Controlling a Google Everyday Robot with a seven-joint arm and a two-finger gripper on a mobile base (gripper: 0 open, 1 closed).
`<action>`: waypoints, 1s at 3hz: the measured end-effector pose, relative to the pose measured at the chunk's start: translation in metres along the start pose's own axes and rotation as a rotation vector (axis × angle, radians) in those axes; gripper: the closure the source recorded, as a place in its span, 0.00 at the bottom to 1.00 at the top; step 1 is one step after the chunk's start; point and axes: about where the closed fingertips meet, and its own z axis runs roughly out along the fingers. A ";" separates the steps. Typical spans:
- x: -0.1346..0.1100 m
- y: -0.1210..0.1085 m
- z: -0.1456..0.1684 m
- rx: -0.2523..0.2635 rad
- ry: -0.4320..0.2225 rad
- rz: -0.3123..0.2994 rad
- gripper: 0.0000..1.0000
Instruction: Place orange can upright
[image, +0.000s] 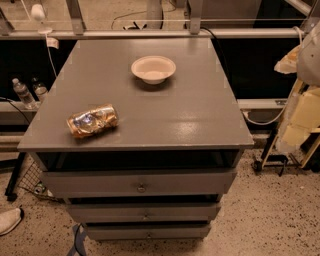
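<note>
**Can down on its side, front-left; gripper off the right edge**

The orange can (93, 120) lies on its side on the gray cabinet top (190, 110), in the front-left corner. It sits close to the front edge and a bit in from the left edge, long axis roughly left-right, right end slightly raised in frame. It's dented, with silvery patches.

The white bowl (153, 68) sits upright at back-centre, well apart from the can. Bare surface runs between the two and across the whole right half to the front-right corner.

A rail (150, 34) runs behind the back edge. On the left, two water bottles (23, 93) stand on a lower ledge. Three drawers (140, 183) are below the front edge.

The gripper (298, 117) hangs beside the right edge, past the tabletop and well above it. Its cream-coloured parts point down, far from the can. Whether it is spread or closed I can't tell; the frame edge cuts it off.
</note>
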 end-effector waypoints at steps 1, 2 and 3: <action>-0.008 -0.002 0.002 0.001 -0.002 -0.028 0.00; -0.087 -0.020 0.034 -0.036 -0.030 -0.281 0.00; -0.174 -0.018 0.069 -0.103 -0.097 -0.498 0.00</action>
